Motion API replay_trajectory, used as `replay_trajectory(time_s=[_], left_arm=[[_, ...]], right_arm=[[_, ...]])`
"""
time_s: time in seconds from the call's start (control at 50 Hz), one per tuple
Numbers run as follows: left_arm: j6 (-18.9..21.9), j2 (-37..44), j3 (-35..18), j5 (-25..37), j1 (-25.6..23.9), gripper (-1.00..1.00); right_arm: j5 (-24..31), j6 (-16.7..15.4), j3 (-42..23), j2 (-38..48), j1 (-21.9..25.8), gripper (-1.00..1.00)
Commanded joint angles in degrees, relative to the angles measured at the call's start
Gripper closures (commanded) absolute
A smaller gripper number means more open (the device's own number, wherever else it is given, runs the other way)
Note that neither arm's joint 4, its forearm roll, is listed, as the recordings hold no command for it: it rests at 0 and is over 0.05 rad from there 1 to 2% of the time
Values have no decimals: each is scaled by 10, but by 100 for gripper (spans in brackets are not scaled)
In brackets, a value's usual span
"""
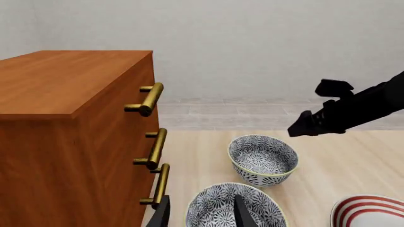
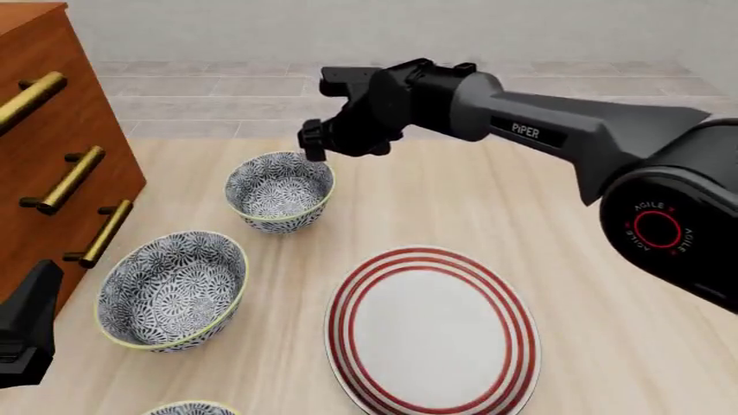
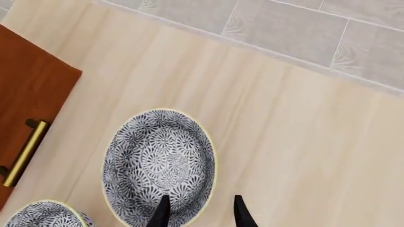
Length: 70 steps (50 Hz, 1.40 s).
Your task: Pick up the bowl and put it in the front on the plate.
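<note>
Bowl [image 2: 279, 190], round deep ceramic with dense blue-grey floral pattern and thin yellow-green rim, sits upright on the light wood tabletop [image 2: 496, 216] at the far end of a row of look-alikes, just beyond the plate. Right gripper [image 3: 198, 210] hangs above its right-hand rim, jaws spread, one finger over the inside of the bowl and one outside the wall; can't tell if either touches. A second patterned bowl [image 2: 173, 290] stands nearer and to the left, a third [image 2: 190, 408] barely shows at the bottom edge. Large flat white plate with three red rings [image 2: 433, 333] lies near front centre, nothing on it. Left gripper [image 1: 200, 213] sits low to the left of the second bowl, fingers apart, gripping nothing. Brown wooden drawer cabinet with brass handles [image 2: 52, 138] stands at left
</note>
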Motion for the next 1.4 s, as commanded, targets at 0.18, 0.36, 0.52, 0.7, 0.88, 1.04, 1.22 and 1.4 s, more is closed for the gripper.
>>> replay_trajectory(time_s=[0.18,0.36,0.52,0.7,0.88,1.04,1.22,1.4], left_arm=[[0,0,0,0,0,-100],[0,0,0,0,0,-100],[0,0,0,0,0,-100],[0,0,0,0,0,-100],[0,0,0,0,0,-100],[0,0,0,0,0,-100],[0,0,0,0,0,-100],[0,0,0,0,0,-100]], right_arm=[[-53,23,31,18,-10,-100],[-68,25,43,25,-8,-100],[-80,30,51,33,-4,-100],[-80,30,42,43,-3,-100],[-86,32,39,51,5,-100],[-78,29,19,67,6,-100],[-79,30,9,79,8,-100],[-83,32,8,87,11,-100]])
